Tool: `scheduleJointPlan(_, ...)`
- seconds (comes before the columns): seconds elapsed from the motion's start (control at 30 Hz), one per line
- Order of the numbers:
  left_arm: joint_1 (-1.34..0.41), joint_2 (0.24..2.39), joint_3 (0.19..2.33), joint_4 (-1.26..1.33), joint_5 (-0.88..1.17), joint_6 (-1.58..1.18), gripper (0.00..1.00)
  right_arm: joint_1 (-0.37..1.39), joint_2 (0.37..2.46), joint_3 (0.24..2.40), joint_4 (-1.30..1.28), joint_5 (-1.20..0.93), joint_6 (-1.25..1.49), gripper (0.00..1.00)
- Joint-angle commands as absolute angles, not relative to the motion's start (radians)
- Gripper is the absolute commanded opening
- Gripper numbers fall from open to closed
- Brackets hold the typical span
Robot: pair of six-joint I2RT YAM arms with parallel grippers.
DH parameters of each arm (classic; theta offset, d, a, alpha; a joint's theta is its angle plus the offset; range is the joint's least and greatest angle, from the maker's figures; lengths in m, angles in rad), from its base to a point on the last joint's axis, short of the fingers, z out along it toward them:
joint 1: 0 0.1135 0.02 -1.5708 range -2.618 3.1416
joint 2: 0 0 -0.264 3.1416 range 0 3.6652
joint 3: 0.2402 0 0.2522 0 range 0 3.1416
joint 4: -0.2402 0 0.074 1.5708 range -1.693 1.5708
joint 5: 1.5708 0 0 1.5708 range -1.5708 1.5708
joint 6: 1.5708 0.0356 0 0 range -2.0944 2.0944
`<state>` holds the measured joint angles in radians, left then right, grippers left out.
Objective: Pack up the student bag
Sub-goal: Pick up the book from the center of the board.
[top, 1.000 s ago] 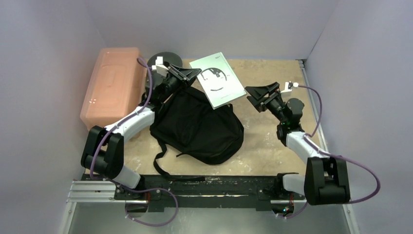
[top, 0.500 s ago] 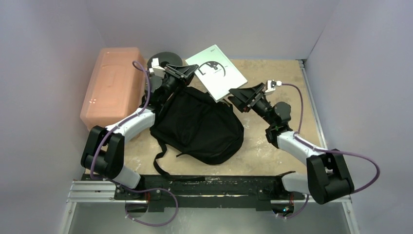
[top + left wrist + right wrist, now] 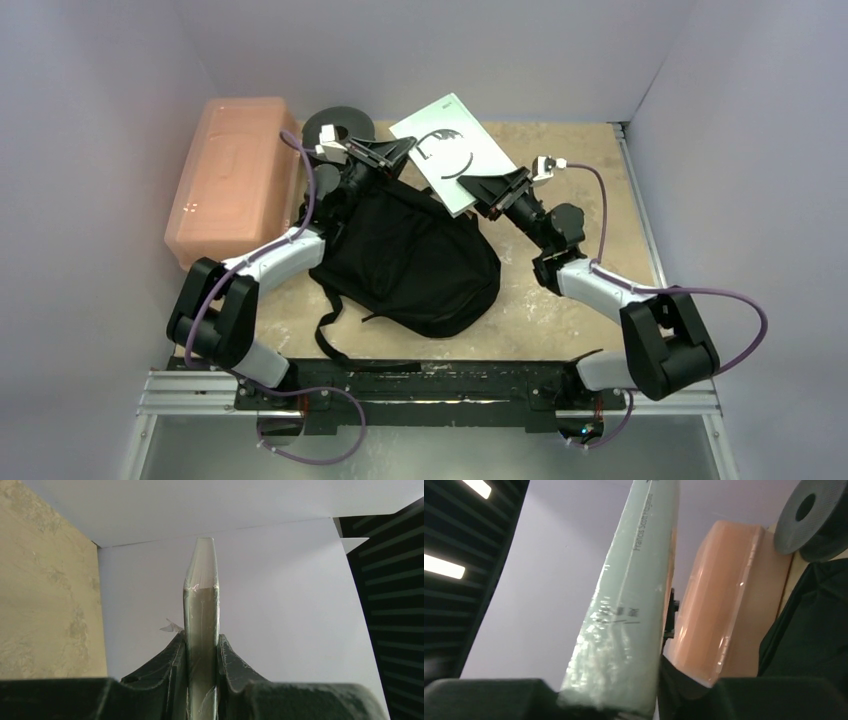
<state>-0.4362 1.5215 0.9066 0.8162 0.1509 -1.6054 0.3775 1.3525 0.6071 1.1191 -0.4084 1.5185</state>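
The student bag lies flat on the table between the arms, black, its straps trailing toward the near edge; a corner of the bag shows in the right wrist view. A pale green book with a black circle on its cover hangs tilted above the bag's far end. My left gripper is shut on the book's left edge, and the book's page edge stands upright between the left gripper's fingers. My right gripper is closing on the book's near right corner, and the spine fills the right gripper's jaws.
A pink translucent box lies at the far left, and this pink box is also seen beyond the book from the right wrist. A black round spool stands behind the left gripper. Grey walls close in the table on three sides.
My right arm has swung left to the book and its jaws are closing on the book's corner. The left gripper has kept its hold, and the book shifted slightly.
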Motion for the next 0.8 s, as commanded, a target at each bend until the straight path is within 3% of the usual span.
scheduleJointPlan(0.0,-0.452,1.461,0.899,1.017,0.121,-1.6,0.0,0.383,1.361,0.667,1.169,-0.373,1.529,0.26)
scheduleJointPlan(0.1,-0.453,1.44,0.891,0.932,0.192,-1.554,0.0,0.383,1.37,0.665,1.201,-0.397,1.528,0.01)
scheduleJointPlan(0.33,-0.447,1.328,0.787,0.567,0.356,-1.305,0.62,0.349,1.31,0.645,1.078,-0.458,1.387,0.0)
scheduleJointPlan(0.4,-0.446,1.284,0.839,0.293,0.383,-1.137,0.65,0.327,1.27,0.66,0.947,-0.463,1.295,0.0)
scheduleJointPlan(0.53,-0.489,1.16,0.914,-0.155,0.19,-0.803,0.69,0.26,1.129,0.685,0.673,-0.398,1.077,0.0)
scheduleJointPlan(0.63,-0.549,1.1,0.938,-0.317,0.087,-0.594,0.69,0.225,1.025,0.726,0.439,-0.269,0.893,0.0)
scheduleJointPlan(0.77,-0.66,1.082,0.934,-0.329,0.185,-0.447,0.69,0.218,0.94,0.79,0.208,-0.084,0.711,0.0)
